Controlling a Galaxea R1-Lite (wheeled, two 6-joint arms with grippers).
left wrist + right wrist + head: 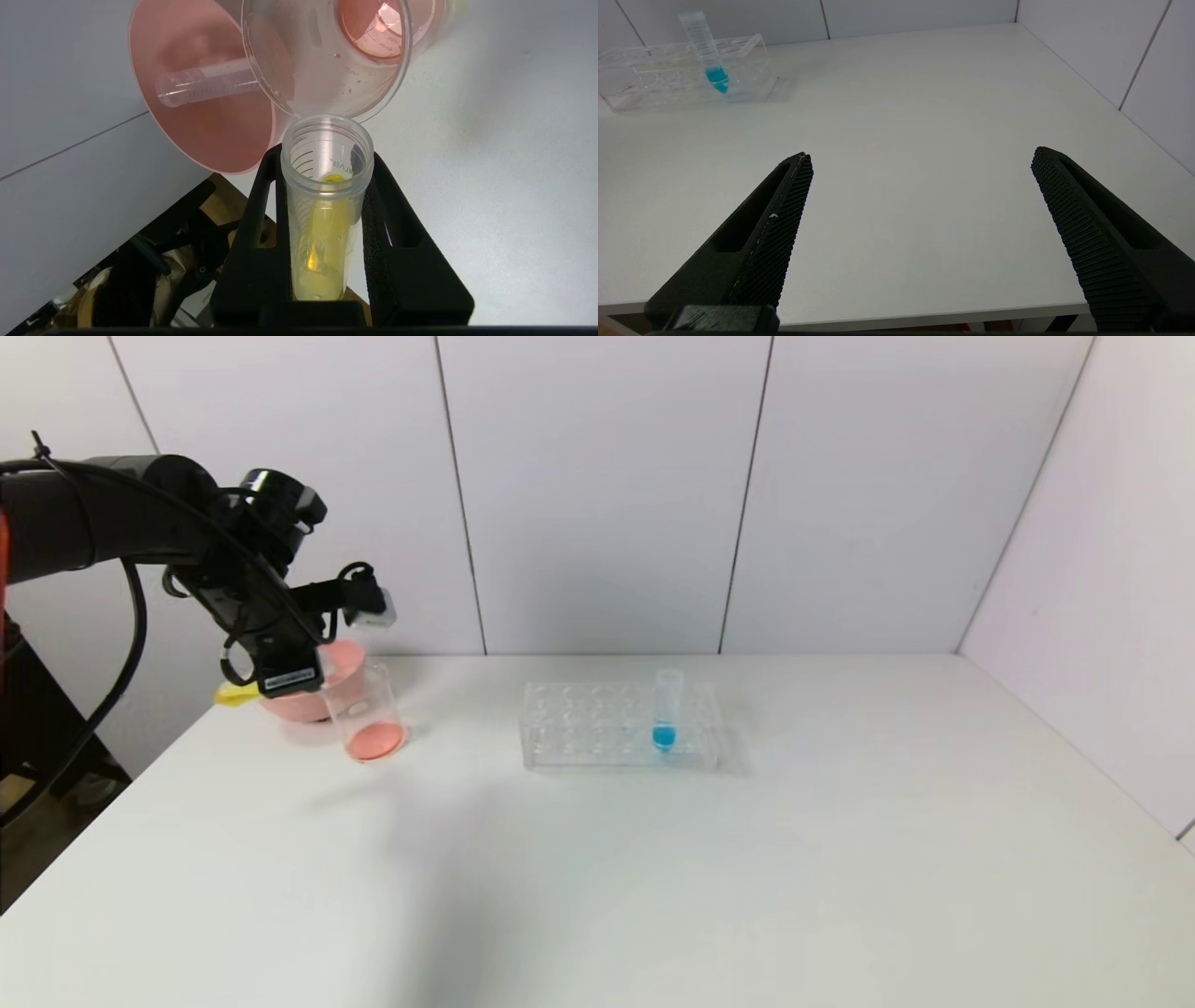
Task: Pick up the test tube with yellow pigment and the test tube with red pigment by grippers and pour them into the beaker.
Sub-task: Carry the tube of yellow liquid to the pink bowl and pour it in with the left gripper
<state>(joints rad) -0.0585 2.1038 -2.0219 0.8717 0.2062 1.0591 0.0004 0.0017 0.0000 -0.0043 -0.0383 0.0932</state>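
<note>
A: Left pincer (327, 233), status?

B: Raised over the far left corner of the table (653, 859), fingers (397, 242) clamped on the test tube with yellow pigment (324, 219). The tube lies tipped toward horizontal, its open mouth at the rim of the beaker (327, 60); yellow liquid sits along its lower wall.

A: Right pincer (920, 196)?

B: Wide open, holding nothing, raised at the near right edge of the table. Seen only from its own wrist camera.

A: Largest items next.

B: Table: white, walled by white panels at back and right. Tube rack (621, 726): clear, rectangular, near the table's middle toward the back, well apart from the beaker.

A: Pink bowl (322, 691)?

B: Far left, just behind and beside the beaker, whether touching I cannot tell. In the left wrist view an empty-looking clear tube (205, 86) lies on its side inside. Whether that is the test tube with red pigment, I cannot tell.

A: Beaker contents?

B: Clear beaker, leaning toward the held tube in the head view, with a pinkish-red pool (375, 741) at its bottom and droplets on the inner wall.

A: Smallest entry?

B: Tube with blue liquid (666, 709), upright in a hole toward the rack's right end.
</note>
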